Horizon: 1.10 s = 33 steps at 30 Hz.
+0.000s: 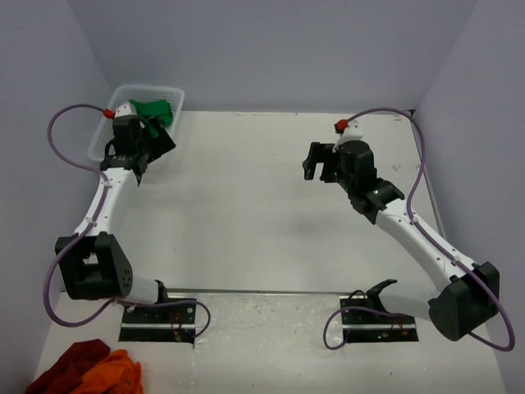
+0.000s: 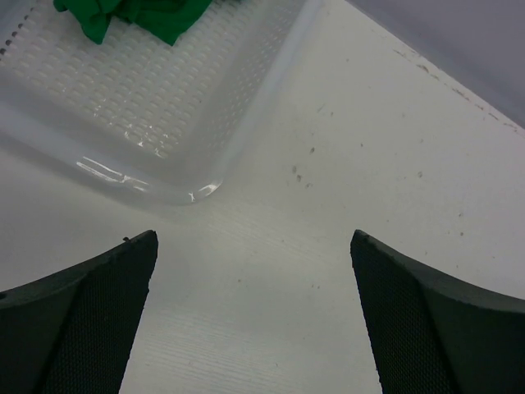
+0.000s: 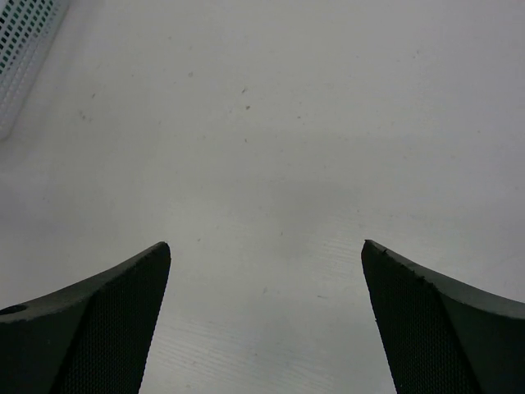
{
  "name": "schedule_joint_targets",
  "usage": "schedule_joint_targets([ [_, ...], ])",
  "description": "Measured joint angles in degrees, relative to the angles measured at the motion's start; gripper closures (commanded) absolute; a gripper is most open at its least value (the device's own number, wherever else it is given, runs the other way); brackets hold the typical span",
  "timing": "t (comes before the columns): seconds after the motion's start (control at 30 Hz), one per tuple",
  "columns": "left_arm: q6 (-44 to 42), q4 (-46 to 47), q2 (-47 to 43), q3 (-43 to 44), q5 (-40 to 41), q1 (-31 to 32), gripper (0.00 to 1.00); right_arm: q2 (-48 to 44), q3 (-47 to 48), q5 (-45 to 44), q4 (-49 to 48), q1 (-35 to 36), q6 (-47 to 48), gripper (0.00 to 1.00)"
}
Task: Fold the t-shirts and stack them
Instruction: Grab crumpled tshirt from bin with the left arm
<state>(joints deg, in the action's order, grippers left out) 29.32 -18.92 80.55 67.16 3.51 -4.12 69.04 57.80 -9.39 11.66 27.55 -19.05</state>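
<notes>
At the far left corner of the table (image 1: 246, 222) sat a clear plastic bin (image 2: 148, 176), and the green t-shirt (image 2: 143, 16) lay crumpled inside it, against the bin's far side, not laid flat and not folded. Nothing else showed in the bin; its ribbed floor was bare on the near side.

By my judgement the task stood at its very first step: fetching the shirt out. The left gripper (image 2: 253, 242) hovered over the near corner of the bin with its jaws spread wide and nothing between them, the cloth ahead of it and not touched. The right gripper (image 1: 318, 164) hung above bare table on the right half, well apart from the bin, jaws likewise wide and holding nothing.

The next move would call for the left arm to reach further in over the rim, come down on the bunched cloth and pinch a good fold of it, then lift it clear of the wall and bring it to the open middle for spreading.

Dark red and orange cloths (image 1: 86, 371) lay heaped at the near left edge, outside any container
</notes>
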Motion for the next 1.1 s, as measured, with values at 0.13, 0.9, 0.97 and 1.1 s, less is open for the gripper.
schedule_joint_targets([
  [0.13, -0.4, 0.6, 5.3, 2.3, 1.4, -0.1, 0.00, 0.0, 0.1, 0.0, 0.8, -0.5, -0.2, 0.01],
  [0.9, -8.6, 5.4, 46.2, 40.9, 10.0, -4.8, 0.09, -5.2, -6.3, 3.0, 0.4, 4.2, -5.8, 0.01],
  [0.97, -9.2, 4.5, 47.3, 41.5, 11.6, -4.9, 0.09, -5.1, -6.8, 3.0, 0.4, 4.2, -5.9, 0.01],
  [1.1, -9.4, 3.0, 48.5, 41.5, 14.8, -5.5, 0.09, -4.7, -7.5, 3.2, 0.3, 4.2, -5.9, 0.01],
])
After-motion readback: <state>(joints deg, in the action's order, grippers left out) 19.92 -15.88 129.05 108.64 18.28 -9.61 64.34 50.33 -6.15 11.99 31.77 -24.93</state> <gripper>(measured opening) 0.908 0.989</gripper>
